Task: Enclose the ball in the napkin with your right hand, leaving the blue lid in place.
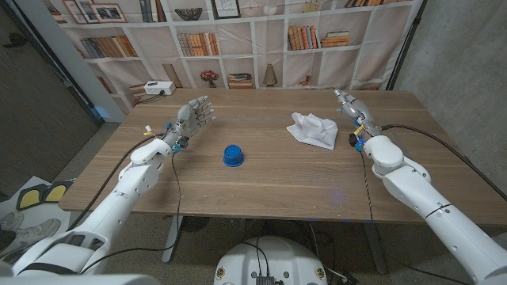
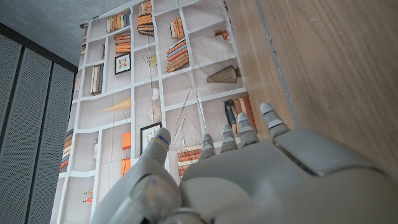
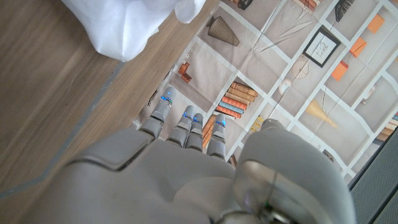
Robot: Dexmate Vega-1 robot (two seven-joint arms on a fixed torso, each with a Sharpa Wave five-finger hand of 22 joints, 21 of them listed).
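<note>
A crumpled white napkin (image 1: 313, 129) lies bunched on the table right of the middle; it also shows in the right wrist view (image 3: 127, 22). No ball is visible; the napkin's folds may cover it. The blue lid (image 1: 232, 155) sits alone near the table's middle. My right hand (image 1: 350, 108) stands just right of the napkin, fingers straight and together, holding nothing, and shows from behind in the right wrist view (image 3: 193, 168). My left hand (image 1: 194, 115) hovers at the far left with fingers spread and empty, its palm side in the left wrist view (image 2: 249, 174).
The wooden table (image 1: 261, 186) is bare along its front edge. A white box (image 1: 158, 88) sits at its far left corner. A bookshelf-print backdrop (image 1: 245, 39) hangs behind the far edge.
</note>
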